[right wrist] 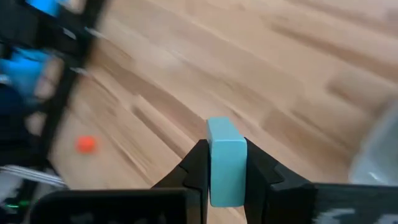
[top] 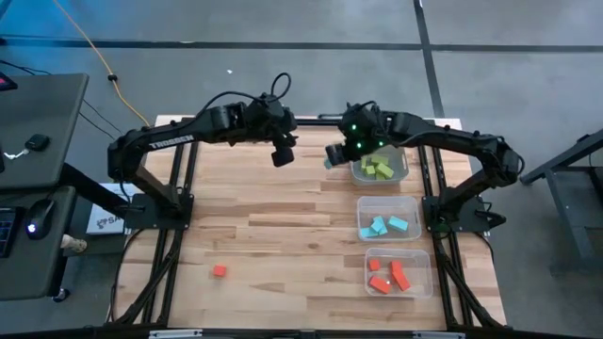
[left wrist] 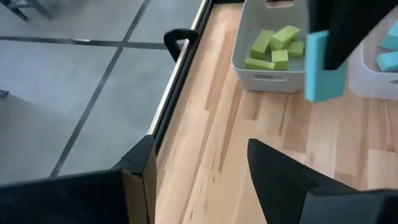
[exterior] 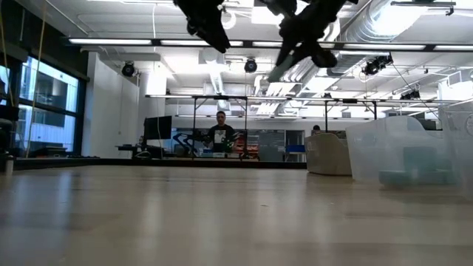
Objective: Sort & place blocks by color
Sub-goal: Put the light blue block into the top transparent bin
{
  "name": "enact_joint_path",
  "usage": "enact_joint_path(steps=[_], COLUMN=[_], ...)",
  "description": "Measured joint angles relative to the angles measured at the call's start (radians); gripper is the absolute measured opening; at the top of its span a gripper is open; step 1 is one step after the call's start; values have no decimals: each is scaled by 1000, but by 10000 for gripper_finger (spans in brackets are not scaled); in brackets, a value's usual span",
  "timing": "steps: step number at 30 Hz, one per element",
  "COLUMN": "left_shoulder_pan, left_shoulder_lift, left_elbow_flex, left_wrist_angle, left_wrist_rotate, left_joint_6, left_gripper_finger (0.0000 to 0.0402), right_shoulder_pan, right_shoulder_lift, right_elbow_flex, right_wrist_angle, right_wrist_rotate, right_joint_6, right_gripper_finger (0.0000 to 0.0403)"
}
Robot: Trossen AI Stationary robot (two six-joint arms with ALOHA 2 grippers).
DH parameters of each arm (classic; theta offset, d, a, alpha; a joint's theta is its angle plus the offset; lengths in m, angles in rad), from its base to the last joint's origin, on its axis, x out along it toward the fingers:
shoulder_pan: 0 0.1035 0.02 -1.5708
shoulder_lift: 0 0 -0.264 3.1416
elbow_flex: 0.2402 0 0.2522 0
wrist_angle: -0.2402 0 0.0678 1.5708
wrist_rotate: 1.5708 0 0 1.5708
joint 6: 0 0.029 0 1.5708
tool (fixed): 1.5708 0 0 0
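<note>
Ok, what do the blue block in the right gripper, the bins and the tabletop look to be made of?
Blue block, clamped in the right gripper: looks like painted wood or dense foam, matte, with softly rounded edges and no shine. Bins: translucent plastic; the low view shows blue blocks through a wall. Tabletop: jointed wooden strips, butcher-block style, with a light satin finish.

Two dark jointed arms, white lettering on the left arm (top: 170, 141), green lights, possibly status LEDs, on the right arm (top: 443, 141)

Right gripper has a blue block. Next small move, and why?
Probably carry it toward the middle bin: the right gripper is shut on a light blue block up beside the green bin, while the other blue blocks lie in the middle one.
</note>
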Motion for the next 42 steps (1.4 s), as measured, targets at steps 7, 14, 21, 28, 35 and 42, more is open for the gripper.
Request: enact_joint_path(steps=[7, 14, 21, 28, 35, 42], left_shoulder_pan=[0, 0, 0, 0, 0, 0], left_shoulder_lift=[-46, -71, -72, -72, -72, -72], left_elbow_flex=[0, 0, 0, 0, 0, 0], left_wrist_angle=[-38, -87, -234, -265, -268, -268], left_wrist_rotate=[-3, -1, 0, 9, 11, 11], left_joint_6=[0, 0, -29, -86, -204, -334], left_gripper_finger=[168, 168, 168, 168, 168, 168], right_shoulder_pan=[130, 282, 434, 520, 520, 517], right_shoulder_lift=[0, -3, -35, -40, -37, -37], right_elbow_flex=[0, 1, 2, -10, -128, -237], right_wrist_angle=[-210, -333, -482, -596, -577, -486], right_wrist_rotate=[127, 200, 289, 314, 299, 352], right_joint_6=[111, 313, 569, 679, 609, 463], right_gripper_finger=[38, 39, 38, 38, 38, 43])
